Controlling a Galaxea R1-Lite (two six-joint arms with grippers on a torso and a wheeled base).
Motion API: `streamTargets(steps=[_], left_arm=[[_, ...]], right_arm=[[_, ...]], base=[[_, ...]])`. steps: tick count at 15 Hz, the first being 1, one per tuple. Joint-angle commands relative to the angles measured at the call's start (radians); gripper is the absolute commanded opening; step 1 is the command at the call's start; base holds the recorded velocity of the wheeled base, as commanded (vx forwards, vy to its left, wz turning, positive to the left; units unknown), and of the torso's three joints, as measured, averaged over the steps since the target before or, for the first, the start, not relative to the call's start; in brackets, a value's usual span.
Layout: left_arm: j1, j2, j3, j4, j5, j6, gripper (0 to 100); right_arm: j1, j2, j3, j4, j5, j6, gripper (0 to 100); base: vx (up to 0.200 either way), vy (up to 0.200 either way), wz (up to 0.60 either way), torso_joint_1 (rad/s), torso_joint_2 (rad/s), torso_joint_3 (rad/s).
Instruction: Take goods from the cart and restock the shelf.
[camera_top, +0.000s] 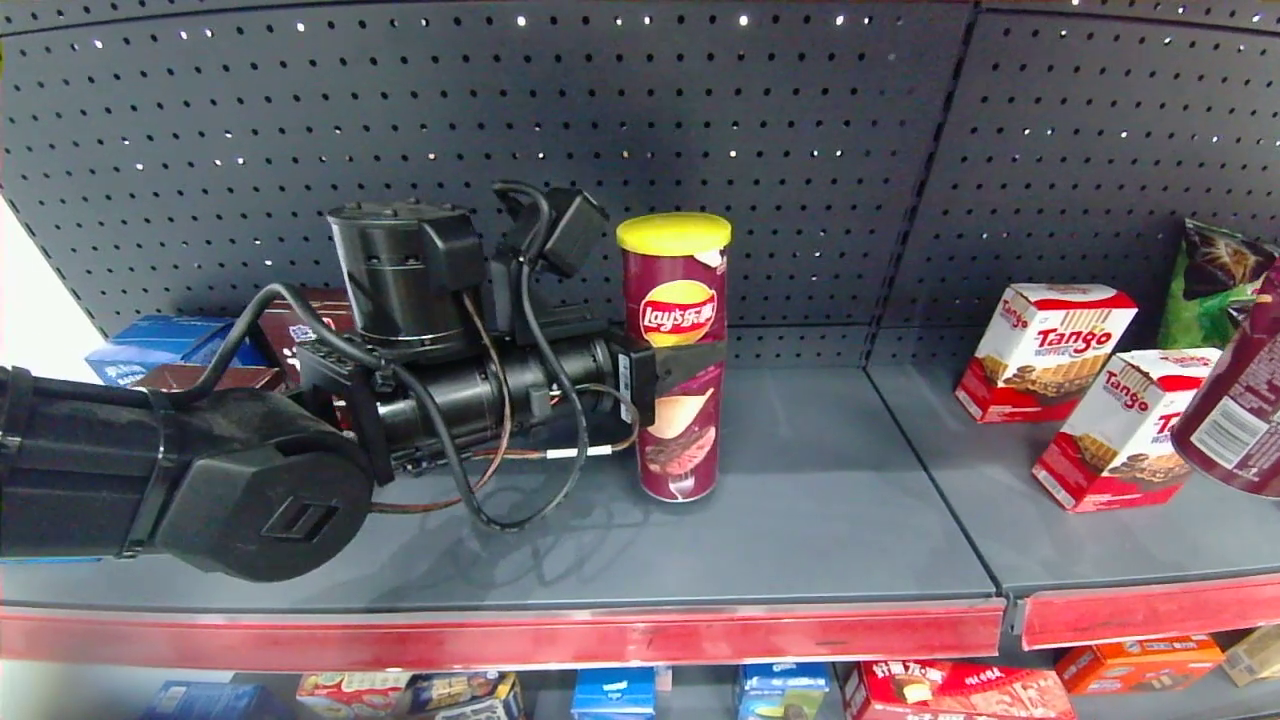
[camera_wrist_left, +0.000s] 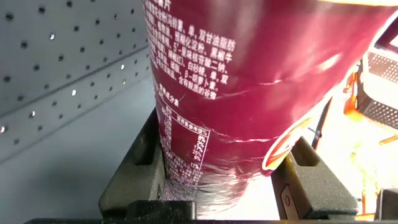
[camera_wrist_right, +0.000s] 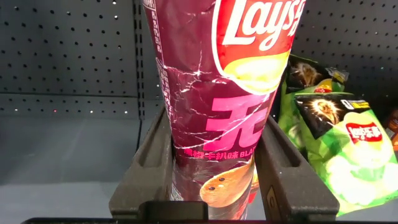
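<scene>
Head view, and here's the left claw (camera_top: 676, 366) clamped around the middle of the yellow-lidded can (camera_top: 676, 300), one finger banding across the front of the label. The can stands upright in that grip, lid above the claw, base below it down at the shelf (camera_top: 820, 520). Whether the base actually touches the board, I can't tell. A mid-height grip makes sense: it holds the tall tube level, so it should land flat rather than on a rim. Looks to me like the placing step, with the release not yet made. Now the room around it: beyond the claw there's a strip of bare board before the pegboard wall (camera_top: 800, 150), and nearer than the claw a wide band of board runs to the red front lip (camera_top: 500, 635), so no tipping off the edge here. Past the can, away from the arm, the board lies bare up to the seam (camera_top: 930, 470), with the wafer boxes (camera_top: 1045, 350) well apart on the next panel. Back along the arm, a blue box (camera_top: 150, 340) sits against the wall, so a straight pull-back should be the cleaner exit. Over on the other side, the right claw (camera_wrist_right: 214, 177) has both fingers pressed on a second can (camera_wrist_right: 217, 93), which leans a little in the head view. Green bags (camera_wrist_right: 329, 143) stand just beyond that claw, leaving less room there.
</scene>
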Motion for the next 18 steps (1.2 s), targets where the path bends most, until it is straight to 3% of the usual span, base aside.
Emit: streamTargets(steps=[1,4,8,18], left_arm=[[0.01,-0.019,0.048,-0.002,-0.002,0.0,0],[0.031,-0.047,0.095,-0.002,-0.005,0.001,0],[0.033,-0.062,0.104,-0.002,-0.005,0.0,0],[0.034,-0.153,0.233,0.0,-0.005,0.001,0]], right_arm=[[0.0,-0.011,0.001,0.001,-0.001,0.0,0],[0.0,-0.008,0.002,0.001,0.001,0.0,0],[0.0,-0.005,0.004,0.001,0.001,0.0,0],[0.005,-0.003,0.013,0.001,0.001,0.001,0]], base=[[0.0,0.0,0.0,0.0,0.0,0.0],[0.0,0.0,0.0,0.0,0.0,0.0],[0.0,0.0,0.0,0.0,0.0,0.0],[0.0,0.0,0.0,0.0,0.0,0.0]])
